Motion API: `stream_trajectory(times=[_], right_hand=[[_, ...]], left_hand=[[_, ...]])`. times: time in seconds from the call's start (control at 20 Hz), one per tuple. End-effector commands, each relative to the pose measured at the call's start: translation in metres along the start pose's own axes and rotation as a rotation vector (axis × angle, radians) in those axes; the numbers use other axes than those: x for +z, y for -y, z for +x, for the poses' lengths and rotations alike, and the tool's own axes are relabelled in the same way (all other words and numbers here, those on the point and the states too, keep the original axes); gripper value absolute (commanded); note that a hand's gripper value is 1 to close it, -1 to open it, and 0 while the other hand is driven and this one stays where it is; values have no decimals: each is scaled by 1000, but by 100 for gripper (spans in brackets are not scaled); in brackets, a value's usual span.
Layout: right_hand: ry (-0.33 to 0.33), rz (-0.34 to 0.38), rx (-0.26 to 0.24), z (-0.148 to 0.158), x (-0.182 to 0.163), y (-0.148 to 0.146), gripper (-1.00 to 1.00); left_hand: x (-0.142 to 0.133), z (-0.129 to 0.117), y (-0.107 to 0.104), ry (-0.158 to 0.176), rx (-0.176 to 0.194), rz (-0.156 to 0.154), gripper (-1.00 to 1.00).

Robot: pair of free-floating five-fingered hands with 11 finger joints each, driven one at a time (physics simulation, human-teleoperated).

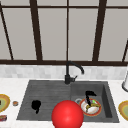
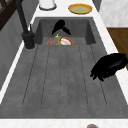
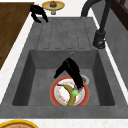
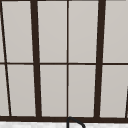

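Observation:
My right hand point(image 1: 88, 96) hangs over the sink's right basin point(image 1: 106, 100), above a red-rimmed white plate point(image 1: 92, 108) on the basin floor. In the right side view its straight fingers point(image 3: 76, 80) point down to the plate point(image 3: 60, 93), their tips by a small green bit point(image 3: 75, 93) on a banana point(image 3: 68, 96). The thumb spreads away to the left and holds nothing. My left hand point(image 1: 36, 105) hovers over the drainboard point(image 1: 45, 92), fingers relaxed and drooping. In the left side view it point(image 2: 110, 65) sits by the sink's front edge, and the right hand point(image 2: 60, 26) is above the plate point(image 2: 65, 41).
A large red ball point(image 1: 67, 115) shows close to the front camera. A black faucet point(image 1: 68, 72) rises behind the sink. Yellow plates lie on the counter at left point(image 1: 3, 102) and right point(image 1: 123, 108). A small round item point(image 1: 15, 103) and a white jar point(image 2: 47, 3) also stand there.

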Motion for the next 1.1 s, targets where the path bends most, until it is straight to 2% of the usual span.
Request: stream_trajectory(times=[0.0, 0.3, 0.7, 0.75, 0.85, 0.9, 0.95, 1.0, 1.05], right_hand=[[104, 19, 31, 2, 1, 8, -100], [227, 33, 24, 3, 3, 20, -100], [431, 2, -42, 5, -1, 25, -100], [383, -24, -48, -9, 8, 11, -100], [415, -69, -78, -16, 8, 8, -100], [433, -124, -95, -13, 10, 9, -100], [434, -157, -80, -11, 13, 8, -100], [438, -128, -66, -9, 11, 10, -100], [455, -137, -60, -11, 17, 5, -100]], left_hand=[[0, 0, 0, 0, 0, 0, 0], [0, 0, 0, 0, 0, 0, 0], [0, 0, 0, 0, 0, 0, 0], [0, 0, 0, 0, 0, 0, 0], [0, 0, 0, 0, 0, 0, 0], [0, 0, 0, 0, 0, 0, 0], [0, 0, 0, 0, 0, 0, 0], [0, 0, 0, 0, 0, 0, 0], [0, 0, 0, 0, 0, 0, 0]])
